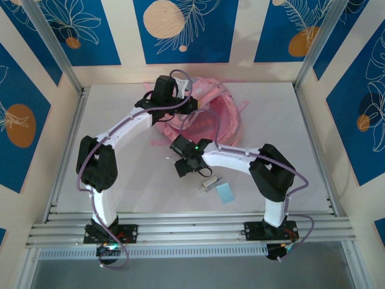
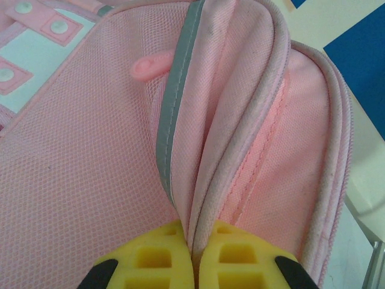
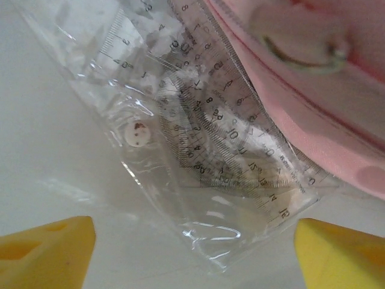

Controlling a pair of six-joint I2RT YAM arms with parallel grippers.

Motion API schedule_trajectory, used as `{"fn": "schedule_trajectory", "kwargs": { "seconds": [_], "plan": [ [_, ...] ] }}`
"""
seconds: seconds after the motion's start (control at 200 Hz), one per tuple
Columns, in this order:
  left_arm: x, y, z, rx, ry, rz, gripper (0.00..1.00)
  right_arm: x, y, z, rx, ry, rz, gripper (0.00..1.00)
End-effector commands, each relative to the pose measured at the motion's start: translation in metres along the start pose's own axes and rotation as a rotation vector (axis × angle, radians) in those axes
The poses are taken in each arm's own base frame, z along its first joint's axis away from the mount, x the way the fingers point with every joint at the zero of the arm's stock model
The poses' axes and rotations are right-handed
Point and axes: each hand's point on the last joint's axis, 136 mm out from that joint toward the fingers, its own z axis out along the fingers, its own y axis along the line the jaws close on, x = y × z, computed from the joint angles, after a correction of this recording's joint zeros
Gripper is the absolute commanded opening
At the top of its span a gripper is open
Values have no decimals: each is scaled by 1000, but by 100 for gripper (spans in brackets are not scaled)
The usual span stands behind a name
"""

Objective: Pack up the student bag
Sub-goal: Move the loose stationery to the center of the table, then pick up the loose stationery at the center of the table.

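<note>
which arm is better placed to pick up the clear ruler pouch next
Right. The right gripper is open directly over the clear ruler pouch, which lies next to the student bag. The left gripper is shut on the bag's piped edge, so it is occupied.

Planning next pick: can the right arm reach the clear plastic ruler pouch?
Likely yes: the right gripper hangs open over the clear plastic ruler pouch; only the pink fabric backpack overlaps one edge.

The bag (image 1: 219, 111) fills the middle back of the table (image 1: 289, 138), a clear ruler pouch (image 3: 198, 162) lies against it, and both sides seem free.
</note>
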Motion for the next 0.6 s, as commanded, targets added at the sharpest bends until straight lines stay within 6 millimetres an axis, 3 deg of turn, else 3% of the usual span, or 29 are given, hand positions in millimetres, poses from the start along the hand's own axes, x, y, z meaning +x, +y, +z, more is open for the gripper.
{"fn": "schedule_trajectory", "kwargs": {
  "seconds": [0.0, 0.295, 0.595],
  "plan": [
    [-40, -19, -27, 41, -99, 24, 0, 10, -4, 16, 29, 41, -15, 75],
    [-40, -17, -28, 24, -97, 27, 0, 47, 0, 47, 41, 169, 22, 57],
    [-39, -16, -31, 11, -90, 36, 0, 85, -16, 68, 112, 274, 18, 30]
  ]
}}
